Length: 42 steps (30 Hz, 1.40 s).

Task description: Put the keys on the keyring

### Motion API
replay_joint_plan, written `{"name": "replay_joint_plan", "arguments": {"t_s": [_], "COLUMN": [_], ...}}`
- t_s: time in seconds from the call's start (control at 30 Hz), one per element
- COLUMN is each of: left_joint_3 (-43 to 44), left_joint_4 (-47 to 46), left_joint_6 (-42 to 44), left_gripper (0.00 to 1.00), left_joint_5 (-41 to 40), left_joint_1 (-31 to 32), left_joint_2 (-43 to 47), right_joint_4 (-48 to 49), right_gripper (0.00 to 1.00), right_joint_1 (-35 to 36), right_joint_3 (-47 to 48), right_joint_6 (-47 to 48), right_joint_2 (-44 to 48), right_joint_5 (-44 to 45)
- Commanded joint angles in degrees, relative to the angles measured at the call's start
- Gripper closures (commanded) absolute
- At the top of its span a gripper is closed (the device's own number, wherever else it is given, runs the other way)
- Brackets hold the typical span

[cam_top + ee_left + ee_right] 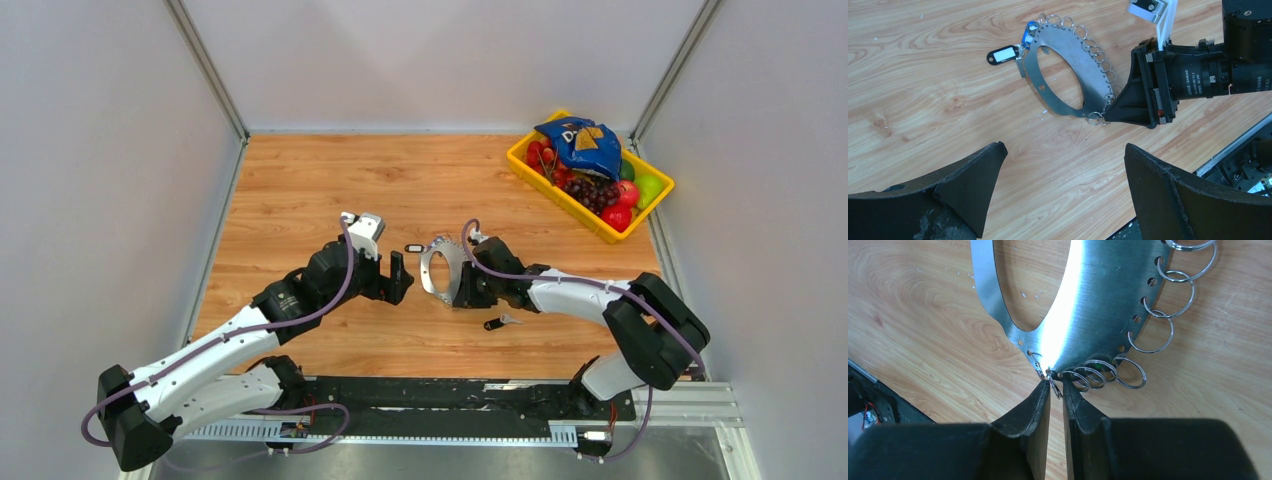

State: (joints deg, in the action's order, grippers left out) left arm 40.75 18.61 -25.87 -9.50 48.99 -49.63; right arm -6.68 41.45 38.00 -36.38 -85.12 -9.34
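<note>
The keyring [428, 283] is a flat silver hoop with small split rings along its edge, standing tilted on the wooden table between my grippers. My right gripper [463, 286] is closing on its lower edge, a small split ring [1054, 385] between the fingertips. In the left wrist view the keyring [1089, 70] carries a key with a black-and-white tag [1002, 54] and a blue tag [1026, 36] at its far rim. My left gripper [1065, 165] is open and empty, just left of the hoop [401, 280]. A loose dark-headed key [498, 322] lies near my right arm.
A yellow basket [521, 160] with fruit and a blue snack bag [583, 143] stands at the back right. Grey walls close in the table on three sides. A black rail [450, 392] runs along the near edge.
</note>
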Motion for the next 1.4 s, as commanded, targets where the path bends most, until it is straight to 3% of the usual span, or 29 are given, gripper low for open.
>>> {"name": "replay_joint_plan", "arguments": {"t_s": [0.0,0.23,0.37,0.63,0.83,1.37], "left_joint_3": [0.3,0.2,0.2,0.9,2.4,9.1], "left_joint_4": [-1.0,-1.1,-1.3,-1.3,-1.9,-4.6], "left_joint_6": [-0.2,-0.4,-0.5,-0.7,-0.3,6.7], "left_gripper": [0.0,0.0,0.0,0.0,0.0,0.0], "left_joint_5": [-0.1,0.0,0.0,1.6,6.0,24.3], "left_joint_1": [0.0,0.0,0.0,0.0,0.0,0.0], "left_joint_2": [0.2,0.3,0.2,0.5,1.4,5.3], "right_joint_4": [2.9,2.9,3.0,3.1,2.3,-16.8], "right_gripper": [0.81,0.88,1.0,1.0,1.0,1.0], "right_joint_1": [0.2,0.2,0.2,0.2,0.2,0.2], "right_joint_3": [2.1,1.7,1.4,1.1,1.6,17.4], "right_joint_6": [0.2,0.5,0.4,1.1,2.2,16.0], "right_joint_2": [-0.5,-0.6,-0.4,2.3,10.3,18.1], "right_joint_5": [-1.5,-2.1,-2.1,-3.0,-4.8,-11.9]}}
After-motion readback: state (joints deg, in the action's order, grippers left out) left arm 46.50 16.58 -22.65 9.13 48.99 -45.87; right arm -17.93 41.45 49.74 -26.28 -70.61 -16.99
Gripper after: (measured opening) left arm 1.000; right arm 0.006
